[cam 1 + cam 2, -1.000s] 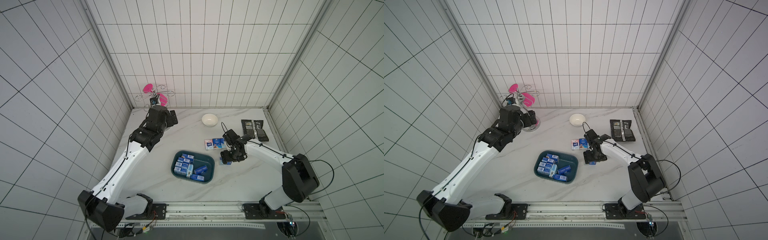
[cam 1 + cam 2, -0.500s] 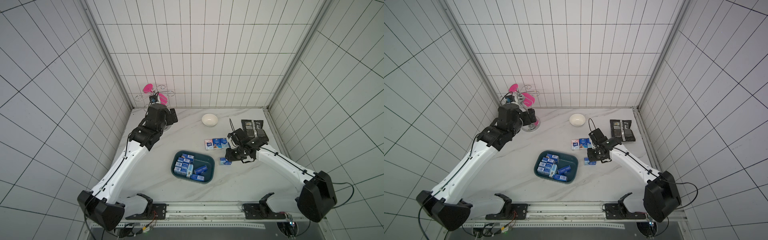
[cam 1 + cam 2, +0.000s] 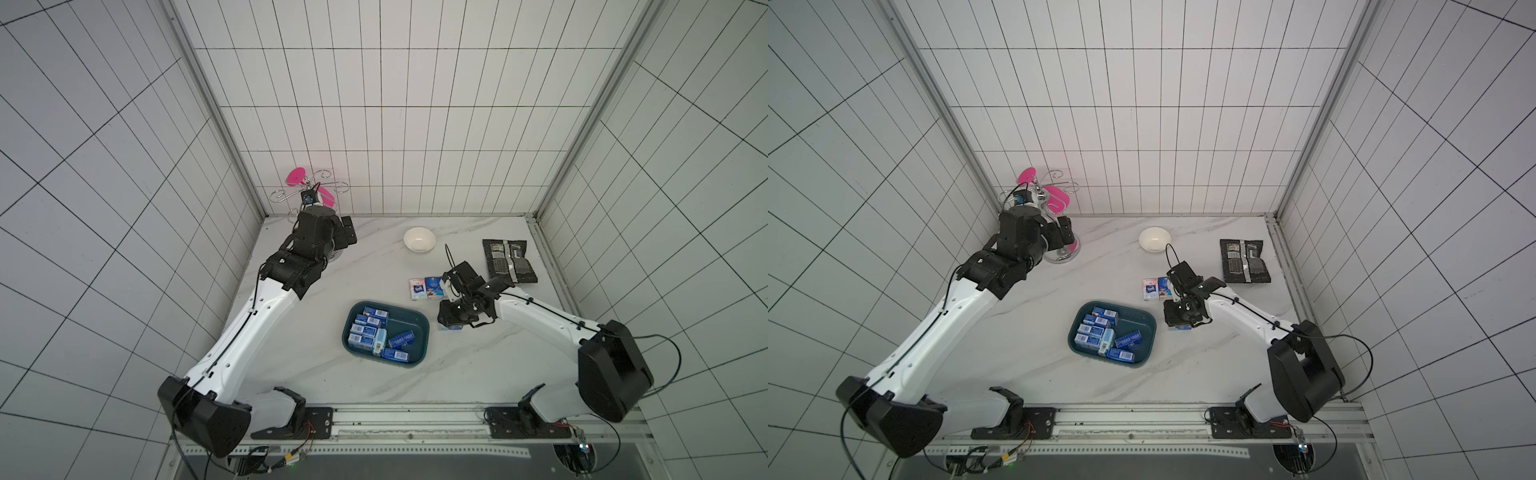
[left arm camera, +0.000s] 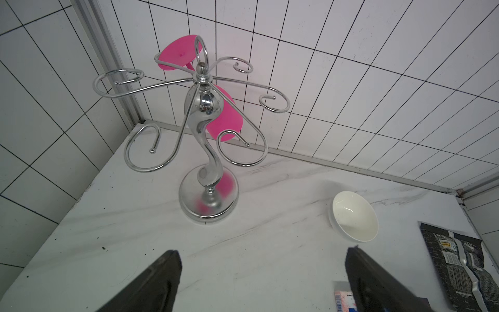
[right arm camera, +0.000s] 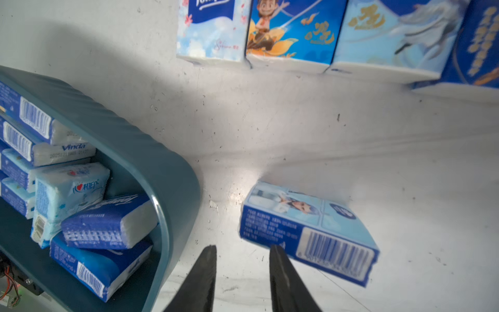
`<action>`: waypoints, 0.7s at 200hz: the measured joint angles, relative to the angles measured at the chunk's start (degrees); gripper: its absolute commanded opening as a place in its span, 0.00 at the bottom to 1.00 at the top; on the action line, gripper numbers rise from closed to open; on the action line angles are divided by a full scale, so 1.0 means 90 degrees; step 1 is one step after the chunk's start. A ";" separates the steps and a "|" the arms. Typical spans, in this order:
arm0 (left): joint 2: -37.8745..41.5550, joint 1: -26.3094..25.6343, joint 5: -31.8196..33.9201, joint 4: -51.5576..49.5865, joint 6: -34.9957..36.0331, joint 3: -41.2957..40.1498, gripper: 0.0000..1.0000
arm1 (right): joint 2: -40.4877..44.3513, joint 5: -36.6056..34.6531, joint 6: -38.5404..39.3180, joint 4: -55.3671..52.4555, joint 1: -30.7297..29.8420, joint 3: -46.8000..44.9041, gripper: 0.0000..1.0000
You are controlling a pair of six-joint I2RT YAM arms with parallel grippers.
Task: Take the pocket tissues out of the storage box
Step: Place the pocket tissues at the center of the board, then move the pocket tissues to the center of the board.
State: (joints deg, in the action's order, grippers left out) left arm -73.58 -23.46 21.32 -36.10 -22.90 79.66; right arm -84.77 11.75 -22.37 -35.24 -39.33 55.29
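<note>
Your right gripper (image 5: 243, 250) has a narrow gap between its fingers and nothing in it: empty, not gripping. It sits over the marble tabletop (image 3: 316, 365), just right of the storage box (image 3: 407, 320), between the box's right wall and one loose blue pack (image 5: 310, 232). That pack is on the table just right of the box and clear of it, light blue printed face up and blurred in the right wrist view. One fingertip is right beside its edge, but you can't tell if they touch. The box is mid-table, with about seven pocket tissues (image 3: 368, 332) inside, mostly blue. They are stacked toward its left side, one light blue pack on edge among them. A row of packs (image 3: 428, 288) lies side by side on the table, far-right of the box. The right wrist view shows four; in both top views the arm hides part of the row. Your left gripper (image 4: 262, 252) is wide open and empty, up at the far left by the chrome cup stand (image 4: 205, 113), which holds a pink cup (image 4: 225, 116). A white bowl (image 3: 419, 240) is far centre and a black foil packet (image 3: 509, 261) far right.
</note>
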 measured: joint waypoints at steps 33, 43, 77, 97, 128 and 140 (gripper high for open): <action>0.0005 0.0000 0.0061 -0.0046 0.0005 0.0000 0.98 | -0.0219 0.0083 0.0024 0.0129 0.0083 0.0012 0.39; 0.0019 0.0000 0.0083 -0.0073 0.0005 -0.0002 0.98 | -0.0284 0.0109 0.0058 0.0165 0.0114 0.0029 0.40; 0.0112 0.0000 0.0104 -0.0068 0.0005 -0.0066 0.98 | -0.0512 0.0121 0.0143 0.0408 0.0180 0.0078 0.42; 0.0117 0.0000 0.0104 -0.0070 0.0002 -0.0078 0.98 | -0.0631 0.0124 0.0175 0.0466 0.0250 0.0182 0.43; 0.0117 0.0000 0.0104 -0.0075 0.0000 -0.0114 0.98 | -0.0933 0.0131 0.0257 0.0449 0.0376 0.0418 0.46; 0.0117 -0.0002 0.0104 -0.0080 0.0000 -0.0138 0.98 | -0.1088 0.0146 0.0289 0.0430 0.0418 0.0510 0.48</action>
State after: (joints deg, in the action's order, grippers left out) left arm -72.53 -23.49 22.26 -36.82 -22.90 78.41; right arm -94.56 13.06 -19.77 -31.38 -35.57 59.88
